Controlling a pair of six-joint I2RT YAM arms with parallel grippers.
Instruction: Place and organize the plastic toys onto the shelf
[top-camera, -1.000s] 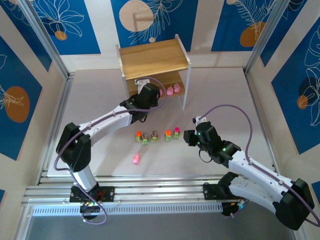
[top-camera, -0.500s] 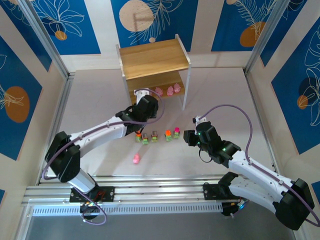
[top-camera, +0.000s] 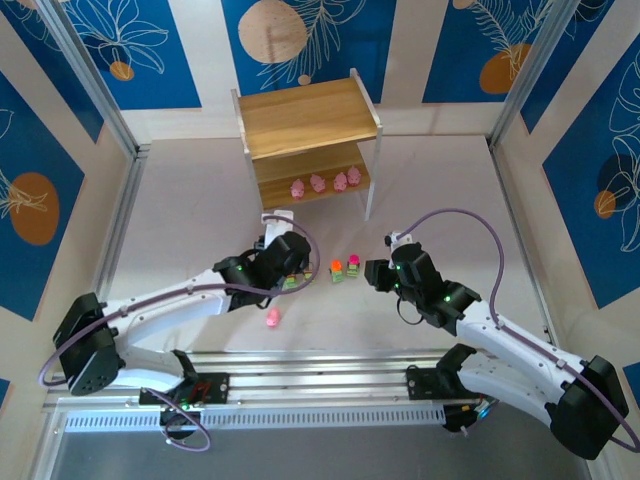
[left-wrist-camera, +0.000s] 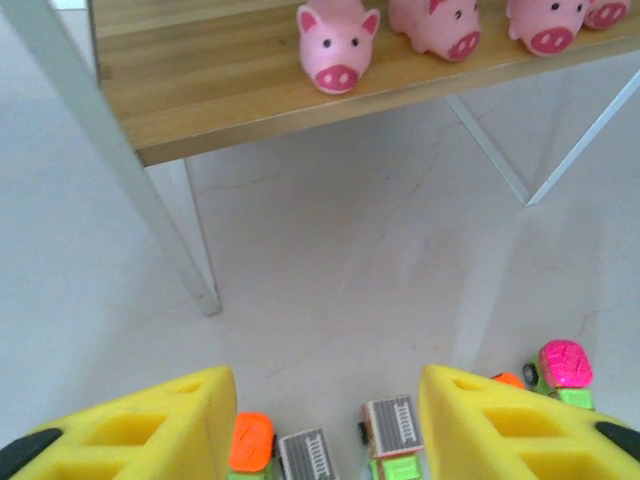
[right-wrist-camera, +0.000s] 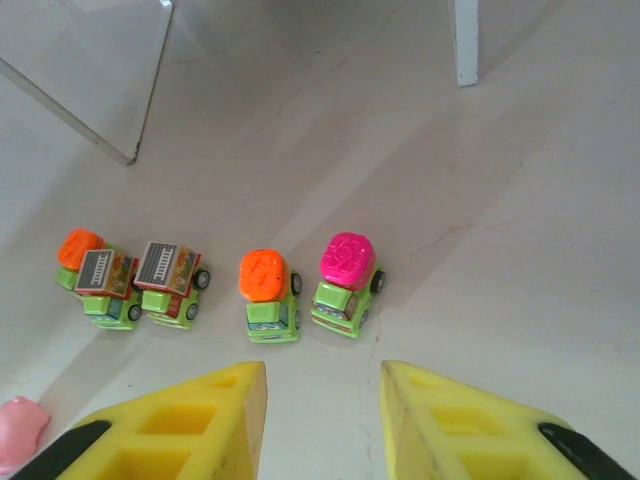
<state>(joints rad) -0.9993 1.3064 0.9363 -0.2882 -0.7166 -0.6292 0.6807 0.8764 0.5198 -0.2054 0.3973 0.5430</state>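
Several pink pig toys (top-camera: 318, 184) stand in a row on the lower board of the shelf (top-camera: 310, 125); the left wrist view shows them (left-wrist-camera: 335, 47) on that board (left-wrist-camera: 220, 90). Another pig (top-camera: 272, 319) lies on the table. Several green toy trucks stand in a line: two orange-topped ones (right-wrist-camera: 268, 288), a pink-topped one (right-wrist-camera: 346, 272) and ladder-topped ones (right-wrist-camera: 168, 277). My left gripper (top-camera: 290, 264) hangs open over the line's left end, with ladder trucks (left-wrist-camera: 392, 438) well below its fingers (left-wrist-camera: 140, 430), untouched. My right gripper (right-wrist-camera: 322, 400) is open just short of the orange and pink trucks.
The shelf's thin white legs (left-wrist-camera: 130, 180) stand on the table just beyond the trucks; one leg (right-wrist-camera: 465, 40) is ahead of the right gripper. Blue patterned panels and metal rails (top-camera: 110, 250) wall the work area.
My left arm has drawn back from the lower shelf board to above the trucks' left end, uncovering the row of pigs. The right arm has barely moved.
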